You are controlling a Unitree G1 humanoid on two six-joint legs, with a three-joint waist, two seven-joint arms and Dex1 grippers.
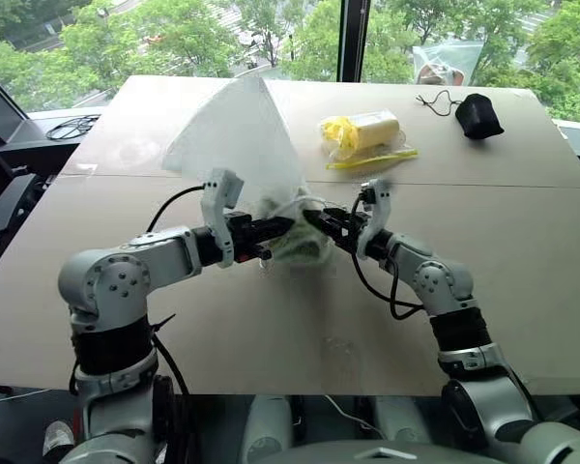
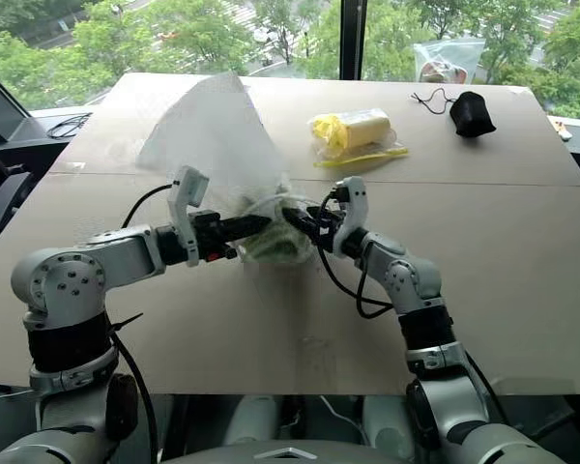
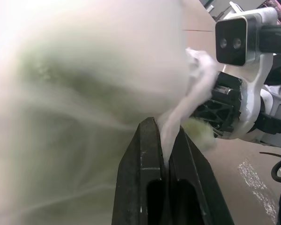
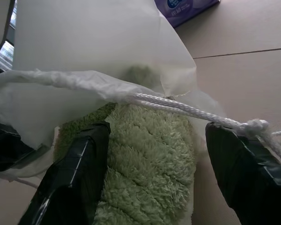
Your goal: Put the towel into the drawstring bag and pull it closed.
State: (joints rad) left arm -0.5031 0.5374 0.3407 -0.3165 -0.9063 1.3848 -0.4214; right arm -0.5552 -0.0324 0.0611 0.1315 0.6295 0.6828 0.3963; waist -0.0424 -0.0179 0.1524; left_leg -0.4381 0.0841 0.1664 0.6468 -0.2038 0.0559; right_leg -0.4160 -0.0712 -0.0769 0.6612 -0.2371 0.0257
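The white translucent drawstring bag [image 1: 237,130] lies on the table with its far end raised into a peak and its mouth toward me. The pale green towel [image 4: 150,168] sits in that mouth, partly under the bag's fabric. My left gripper [image 1: 280,229] is shut on the bag's rim; in its wrist view the fingers [image 3: 145,154] pinch a fold of white fabric. From the opposite side my right gripper [image 1: 319,220] faces it, open, its fingers [image 4: 84,159] spread to either side of the towel. The white cord [image 4: 187,108] runs across above the towel.
A clear plastic bag with yellow contents [image 1: 362,133] lies behind the bag on the right. A small black pouch with a cord [image 1: 478,116] sits at the far right. Dark cables [image 1: 72,126] lie off the table's far left corner. A purple packet [image 4: 187,7] lies past the bag.
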